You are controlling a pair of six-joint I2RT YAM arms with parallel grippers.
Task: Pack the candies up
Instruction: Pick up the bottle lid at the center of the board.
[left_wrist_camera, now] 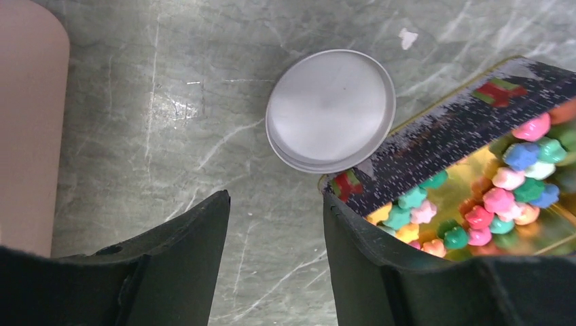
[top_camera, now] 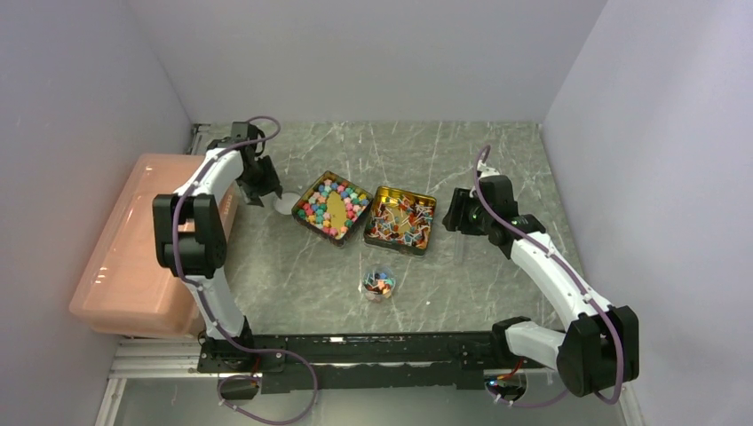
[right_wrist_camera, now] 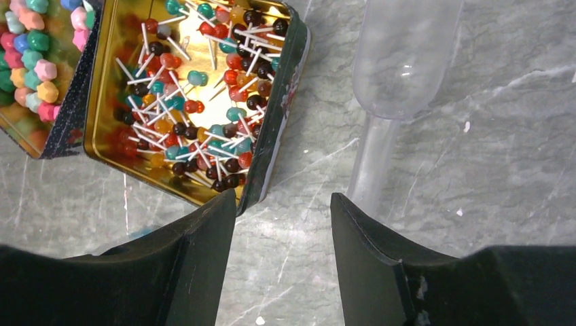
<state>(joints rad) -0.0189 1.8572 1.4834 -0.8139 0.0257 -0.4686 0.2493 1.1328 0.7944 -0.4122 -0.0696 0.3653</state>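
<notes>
Left tool [left_wrist_camera: 275, 204] gapes empty, candies [left_wrist_camera: 499, 200] just beside.

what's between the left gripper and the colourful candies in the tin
Only the tin's dark side wall stands between them. The left gripper is over bare table beside the tin, jaws open, and the candies lie uncovered inside. The white lid lies off to the side.

This is a robotics lab cell: plain white walls [top_camera: 373, 53] box in my grey stone-patterned table [top_camera: 293, 266] on three sides. My left arm [top_camera: 191, 232] and right arm [top_camera: 555, 266] are bolted side by side to a metal rail [top_camera: 355, 348] at its near edge.
</notes>
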